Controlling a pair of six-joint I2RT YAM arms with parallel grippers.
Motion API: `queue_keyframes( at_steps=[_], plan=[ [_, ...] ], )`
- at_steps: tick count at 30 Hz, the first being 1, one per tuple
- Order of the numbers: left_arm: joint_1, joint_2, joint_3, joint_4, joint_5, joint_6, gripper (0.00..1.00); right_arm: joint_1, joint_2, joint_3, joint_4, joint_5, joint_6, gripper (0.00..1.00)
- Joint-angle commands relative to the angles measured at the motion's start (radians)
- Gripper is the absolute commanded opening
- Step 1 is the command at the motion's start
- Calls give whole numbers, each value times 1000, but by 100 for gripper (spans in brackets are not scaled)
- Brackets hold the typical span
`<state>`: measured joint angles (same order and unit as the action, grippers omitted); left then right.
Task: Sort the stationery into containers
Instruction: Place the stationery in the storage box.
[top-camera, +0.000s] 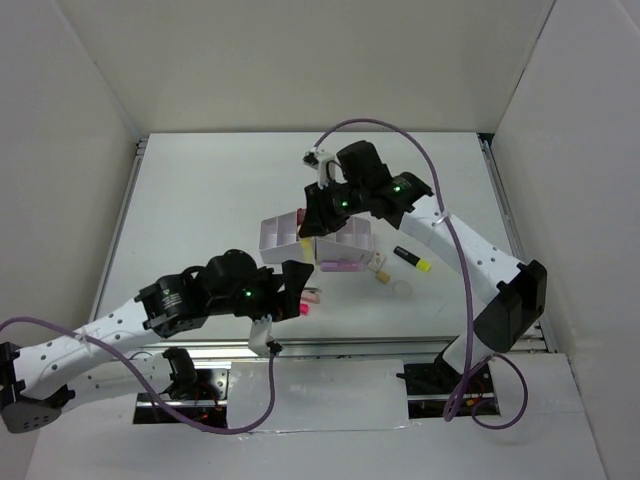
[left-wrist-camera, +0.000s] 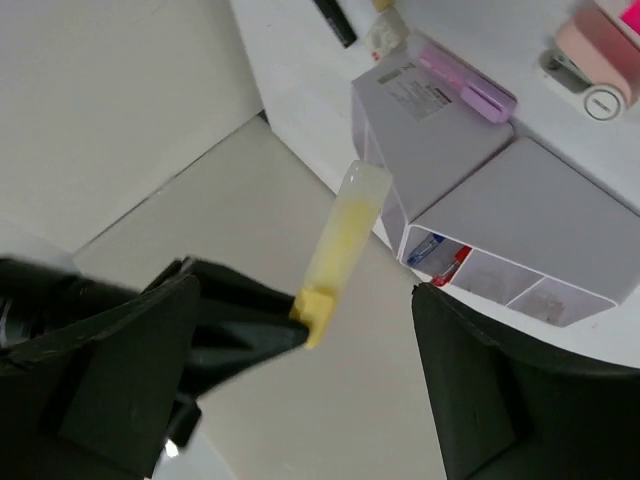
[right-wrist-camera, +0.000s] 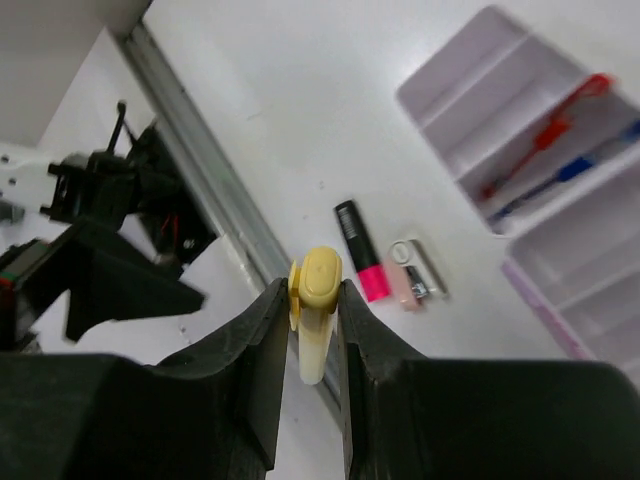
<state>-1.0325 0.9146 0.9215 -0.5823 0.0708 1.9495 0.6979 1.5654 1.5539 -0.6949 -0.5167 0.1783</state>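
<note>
Cream stick (right-wrist-camera: 312, 350) clamped in right gripper (right-wrist-camera: 315, 292), left gripper (left-wrist-camera: 358, 315) released; pink highlighter (right-wrist-camera: 358, 250) below (we see pens (right-wrist-camera: 560, 150) only wrist-side).

table (top-camera: 200, 220): white, matte | walls (top-camera: 300, 60): plain white panels, three sides | rail (top-camera: 115, 230): metal, table edge

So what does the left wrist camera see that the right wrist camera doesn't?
Only left wrist: a black marker at the top edge. Only right wrist: a black-pink highlighter and the rail. Both: the two hands, the stick and the organiser with a red pen and a blue pen.
</note>
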Motion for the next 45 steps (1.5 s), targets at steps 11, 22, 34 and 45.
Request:
queue_keyframes(
  at_steps=[11,22,34,45],
  plan=[
    [236,15,218,239,-48,-1142,99,-295,-312,-343,572,427,78,0],
    [778,201,370,171,371,-1759,99,-170,-222,-361,726,649,164,0],
    [809,139,266,240,391,-1724,99,-72,-156,-419,729,701,182,0],
    [805,84,198,239,484,-1707,99,-57,-136,-433,709,685,170,52]
  ],
)
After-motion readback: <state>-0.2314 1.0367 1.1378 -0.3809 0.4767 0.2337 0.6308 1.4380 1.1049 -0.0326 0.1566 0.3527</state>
